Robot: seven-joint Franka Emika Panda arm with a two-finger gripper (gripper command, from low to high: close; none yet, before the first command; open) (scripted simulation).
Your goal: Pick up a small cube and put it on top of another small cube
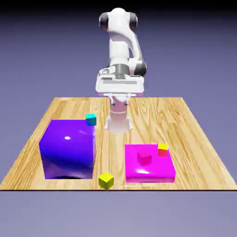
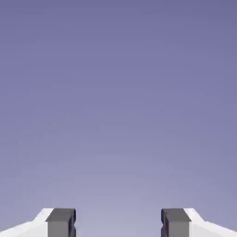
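We list: gripper (image 2: 118, 224) spread wide, empty; teal cube (image 1: 90, 119), yellow cube (image 1: 106, 180), magenta cube (image 1: 144, 158) on pink slab (image 1: 157, 173).

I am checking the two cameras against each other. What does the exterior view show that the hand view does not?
Only the exterior view shows the wooden table, the purple block, the magenta slab, the small cubes on and around them, and the arm. Only the hand view shows the two grey fingers, standing apart with nothing between them. Both share the plain blue-violet backdrop.
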